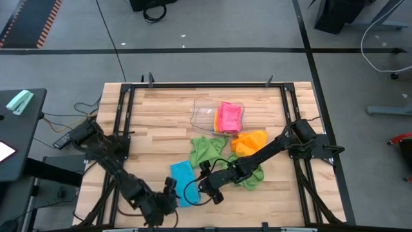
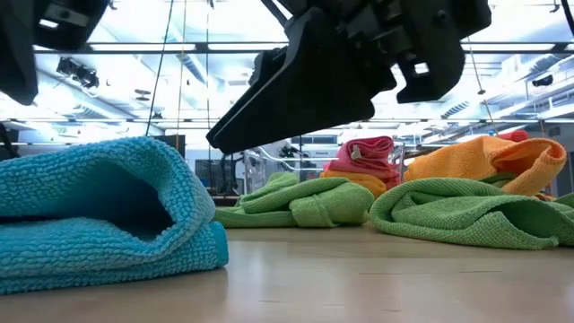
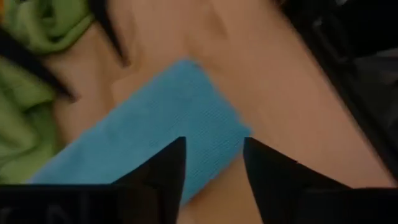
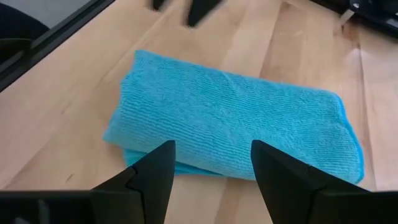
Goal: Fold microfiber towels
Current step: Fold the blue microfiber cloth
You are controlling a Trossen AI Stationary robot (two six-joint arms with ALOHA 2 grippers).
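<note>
**Both grippers stand apart over the folded blue towel**

Your left gripper (image 3: 213,168) sits at the near edge of the table with its fingers spread and nothing between them; in its wrist view the blue towel (image 3: 155,130) lies just past the fingertips, not touched. From above, that gripper (image 1: 168,192) is right beside the towel's near left edge.

Your right gripper (image 4: 211,168) is also spread wide and empty, hanging above the same blue towel (image 4: 230,127), which you see between its fingers as a neat folded rectangle on the wood. In the high view this gripper (image 1: 207,187) reaches in from the right, just beside the towel's (image 1: 183,182) right edge.

Move outward and you find a green towel (image 1: 207,149) crumpled behind the blue one, near the table's middle, and a second green towel (image 1: 252,175) bunched under the right arm. An orange towel (image 1: 250,142) lies heaped beside them, toward the right. Behind that, a clear plastic tray (image 1: 205,115) holds a pink towel (image 1: 230,117) on top of something orange.

From the low view the blue towel (image 2: 99,211) shows its rounded fold, lying flat on the table (image 2: 359,278).
</note>
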